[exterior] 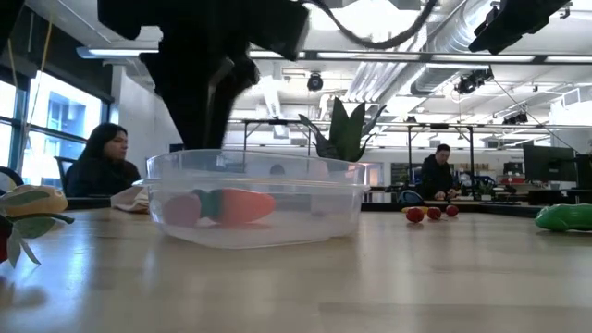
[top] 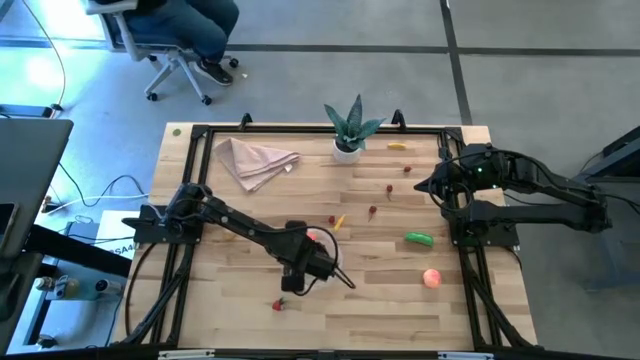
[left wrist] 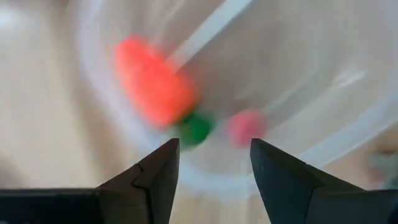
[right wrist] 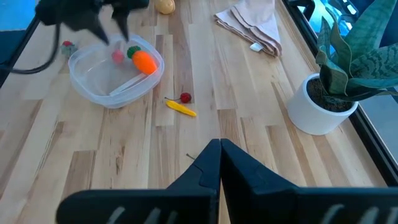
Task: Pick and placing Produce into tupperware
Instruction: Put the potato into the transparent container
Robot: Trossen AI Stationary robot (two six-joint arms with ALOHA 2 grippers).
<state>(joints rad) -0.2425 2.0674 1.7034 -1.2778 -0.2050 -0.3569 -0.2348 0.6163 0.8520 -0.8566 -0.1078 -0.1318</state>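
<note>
The tupperware [right wrist: 93, 79] is a clear round tub near the table's middle, resting on its base. In it lie an orange carrot [right wrist: 143, 61] with a green top and a small pink piece [left wrist: 245, 126]. My left gripper [left wrist: 214, 168] hangs open just above the tub, pointing down, with nothing between its fingers; it also shows as a dark shape over the tub [exterior: 254, 199]. My right gripper [right wrist: 219, 149] is shut and empty, raised at the table's right side. A green cucumber [top: 418, 238] and a pink peach [top: 431, 278] lie on the table to the right.
A potted green plant [top: 349, 128] and a yellow banana [top: 397, 146] stand at the far edge, a beige napkin [top: 255, 160] at the far left. Tiny red pieces [top: 373, 211] lie mid-table, a red fruit [top: 279, 304] near the front. People sit beyond the table.
</note>
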